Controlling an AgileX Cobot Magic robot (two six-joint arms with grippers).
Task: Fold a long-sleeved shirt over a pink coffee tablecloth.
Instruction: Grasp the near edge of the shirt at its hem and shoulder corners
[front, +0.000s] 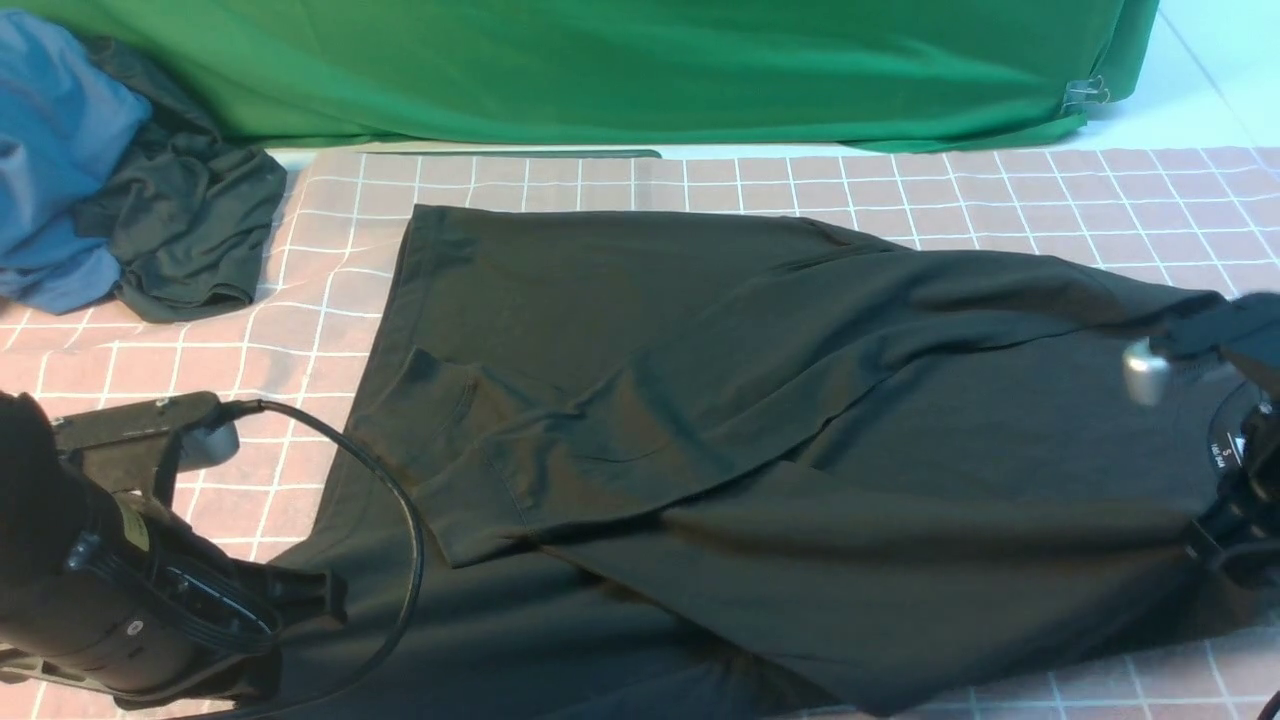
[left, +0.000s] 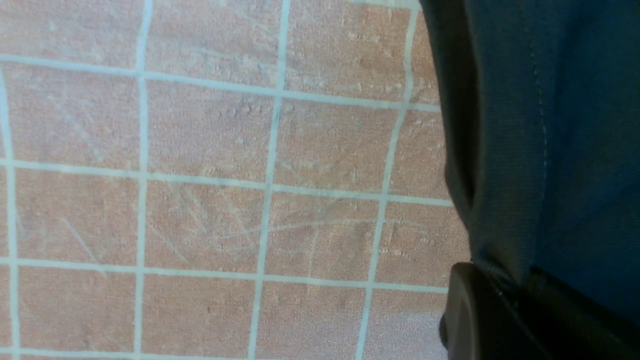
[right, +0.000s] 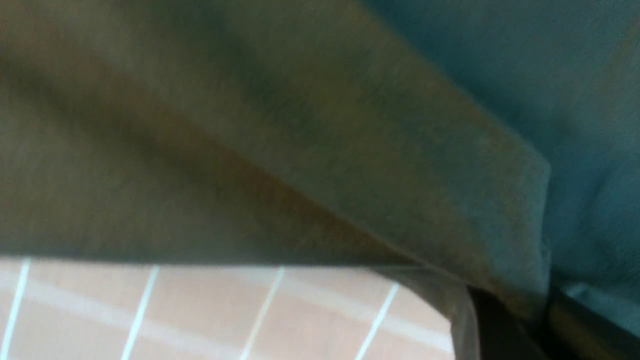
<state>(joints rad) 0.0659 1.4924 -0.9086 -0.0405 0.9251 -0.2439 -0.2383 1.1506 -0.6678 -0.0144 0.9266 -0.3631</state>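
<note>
On the pink coffee tablecloth (front: 800, 185), long-sleeved shirt (front: 700, 400) in the pinch of left tool (left: 512, 290) and right tool (right: 542, 312).

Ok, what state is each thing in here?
shirt: spread out, partly folded, one sleeve across the body.
tablecloth: spread flat under it.
left gripper: shut on the shirt's edge.
right gripper: shut on the shirt, near the collar.
blue garment: crumpled.
dark garment: crumpled.
green cloth: draped behind.
</note>
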